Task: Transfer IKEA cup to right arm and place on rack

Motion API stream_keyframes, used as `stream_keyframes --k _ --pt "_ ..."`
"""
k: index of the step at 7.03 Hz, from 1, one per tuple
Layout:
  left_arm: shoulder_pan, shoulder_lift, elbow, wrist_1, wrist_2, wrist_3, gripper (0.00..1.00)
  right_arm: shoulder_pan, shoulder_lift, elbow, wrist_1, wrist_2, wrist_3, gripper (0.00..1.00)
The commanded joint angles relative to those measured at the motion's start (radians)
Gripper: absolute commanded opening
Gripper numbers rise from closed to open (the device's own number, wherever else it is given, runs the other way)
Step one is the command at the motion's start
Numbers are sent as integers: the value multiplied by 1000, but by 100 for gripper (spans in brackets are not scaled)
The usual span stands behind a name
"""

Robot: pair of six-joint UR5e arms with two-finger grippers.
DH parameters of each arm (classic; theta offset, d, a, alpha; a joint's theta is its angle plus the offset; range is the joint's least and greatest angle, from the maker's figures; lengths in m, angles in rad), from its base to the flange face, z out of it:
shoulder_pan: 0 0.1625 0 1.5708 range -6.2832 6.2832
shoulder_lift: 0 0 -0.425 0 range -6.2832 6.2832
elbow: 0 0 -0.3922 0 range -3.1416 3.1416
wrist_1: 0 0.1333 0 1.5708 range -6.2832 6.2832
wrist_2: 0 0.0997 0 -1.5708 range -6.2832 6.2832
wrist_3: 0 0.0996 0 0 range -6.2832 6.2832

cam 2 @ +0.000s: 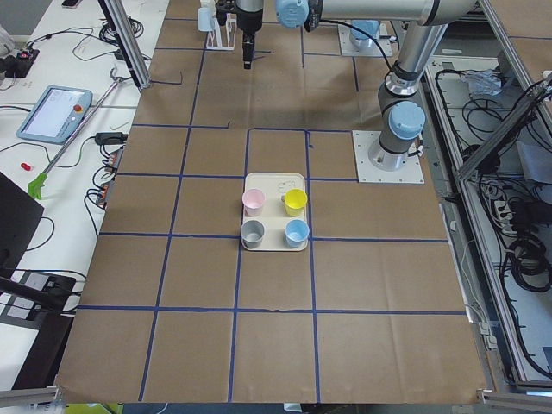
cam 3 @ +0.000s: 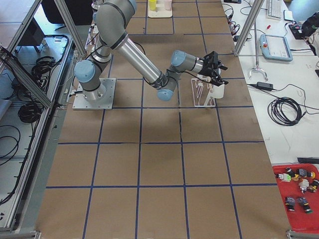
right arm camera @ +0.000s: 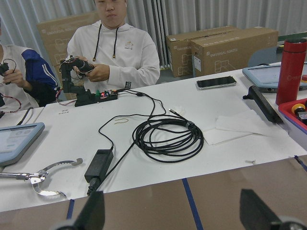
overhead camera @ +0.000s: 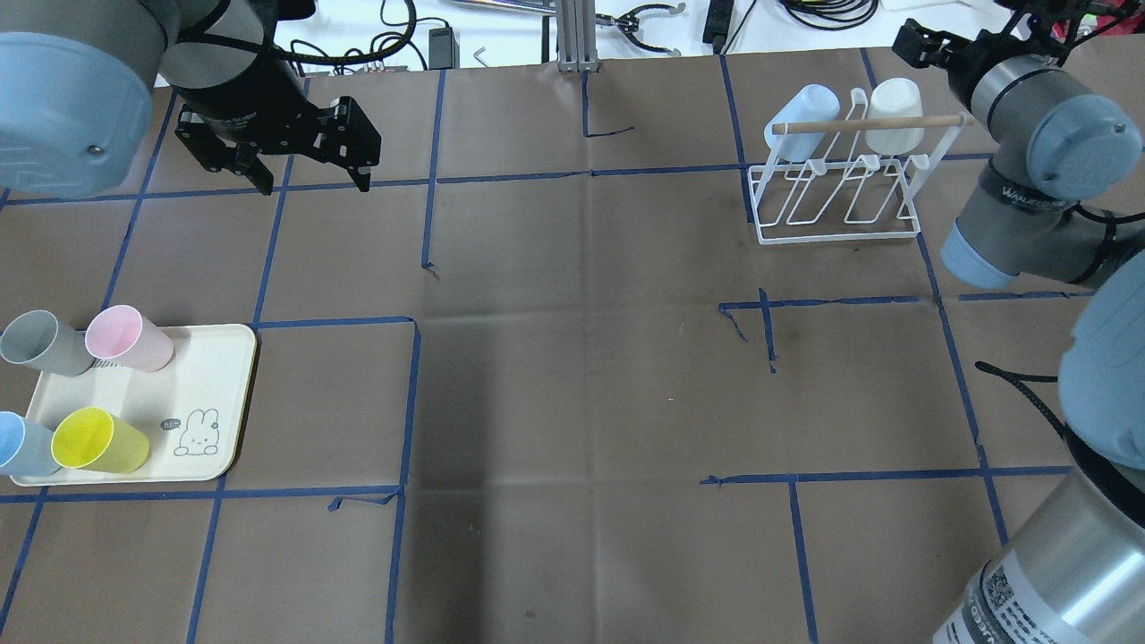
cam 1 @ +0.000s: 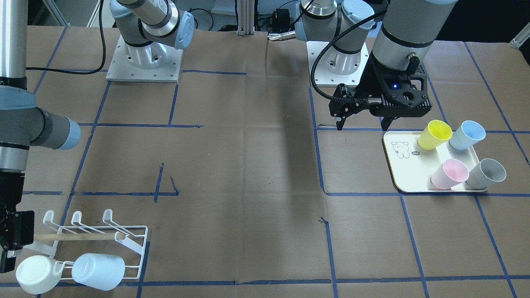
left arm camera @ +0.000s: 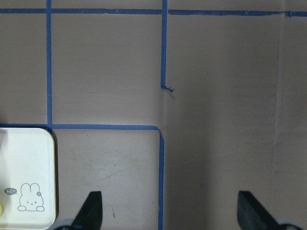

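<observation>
Left gripper [overhead camera: 315, 188]: spread, empty; cups [overhead camera: 98, 440] crowd the tray [overhead camera: 215, 358] near it; your grasp may topple neighbours. Right gripper [right arm camera: 172, 213]: spread, empty; rack [overhead camera: 841, 237] just beside, snag risk.

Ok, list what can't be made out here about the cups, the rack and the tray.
- Rack: prongs under the white cup and pale blue cup are hidden by those cups; in the left side view it is too small.
- Tray: left wrist view shows only one end.
- Blue cup on it: cut by the overhead view's left edge.
</observation>
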State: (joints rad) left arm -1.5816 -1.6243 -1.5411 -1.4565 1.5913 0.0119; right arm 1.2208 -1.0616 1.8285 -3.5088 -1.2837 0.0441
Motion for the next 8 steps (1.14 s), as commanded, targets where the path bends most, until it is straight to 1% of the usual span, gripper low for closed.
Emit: stream_keyframes --k 1,2,3,4,5,6,7,8 --pt "5 3 -2 -1 1 17 99 6 -108 2 200 0 0 100" --pt "9 4 -2 -1 -1 19 99 28 -171 5 305 -3 -10 100" --pt "11 4 -2 -1 -1 19 99 57 -234 2 455 -8 -13 100" --pt "12 7 -4 -1 -1 19 99 86 -282 0 637 -17 -13 100" --pt "12 8 -4 -1 -4 19 99 123 -305 -1 737 -87 -10 100" --pt "12 8 -4 -1 -4 19 99 158 -323 0 839 -112 -6 100" --pt "12 9 -5 -2 -16 17 99 187 -349 -1 961 -112 3 100" --pt "12 11 -5 -8 -19 17 99 216 -398 0 1076 -112 9 100"
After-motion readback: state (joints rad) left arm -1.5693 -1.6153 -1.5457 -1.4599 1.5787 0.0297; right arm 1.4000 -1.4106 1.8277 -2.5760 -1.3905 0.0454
